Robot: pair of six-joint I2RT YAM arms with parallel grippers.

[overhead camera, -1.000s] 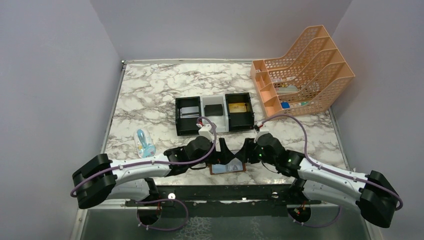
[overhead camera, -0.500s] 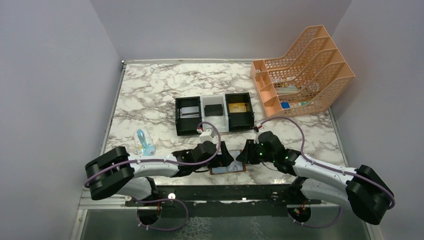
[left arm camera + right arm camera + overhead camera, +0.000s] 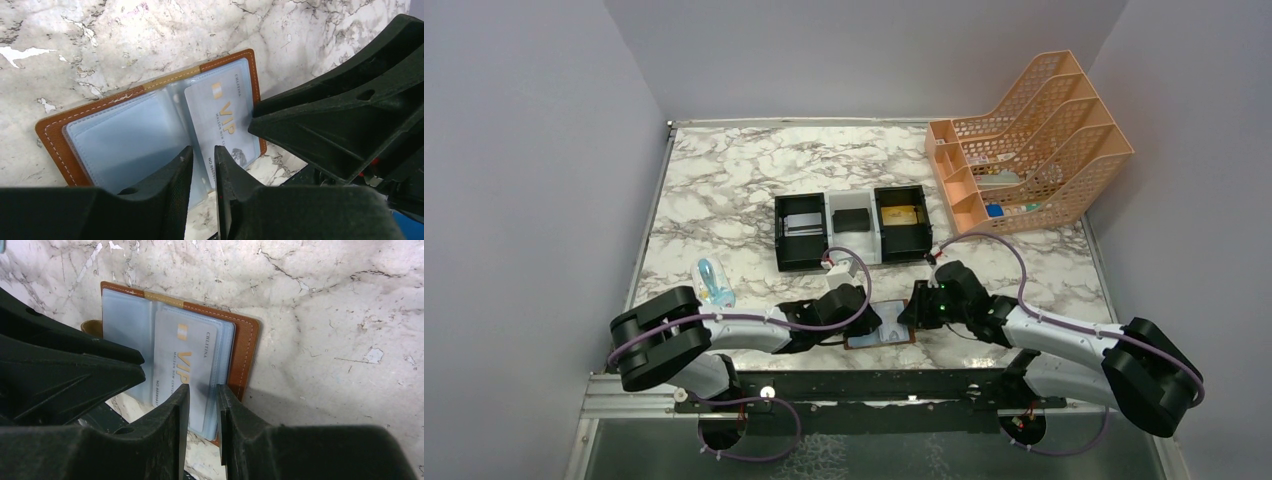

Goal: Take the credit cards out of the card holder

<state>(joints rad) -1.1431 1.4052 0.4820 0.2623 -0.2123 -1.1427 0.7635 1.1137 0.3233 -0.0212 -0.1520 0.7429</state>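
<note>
The card holder (image 3: 884, 338), brown leather with pale blue pockets, lies open and flat near the table's front edge. A pale card (image 3: 220, 115) with gold VIP lettering sits in its right pocket (image 3: 187, 355). My left gripper (image 3: 202, 149) hovers low over the centre fold, jaws almost together, with only a narrow gap and nothing pinched. My right gripper (image 3: 202, 387) stands the same way over the near end of that card. The two grippers (image 3: 871, 322) (image 3: 910, 313) face each other across the holder. A dark grey card (image 3: 802, 224) and a gold-tan card (image 3: 899, 214) lie in the tray.
The black-and-white tray (image 3: 781, 250) stands behind the holder, with a small black block (image 3: 852, 218) in its middle compartment. A peach mesh file rack (image 3: 1024, 140) fills the back right. A blue object (image 3: 714, 285) lies at the left. Grey walls enclose the table.
Both grippers have narrowed their jaws, the left one sharply, and have come down closer onto the holder. Both elbows have drawn in. The card holder has stayed in place.
</note>
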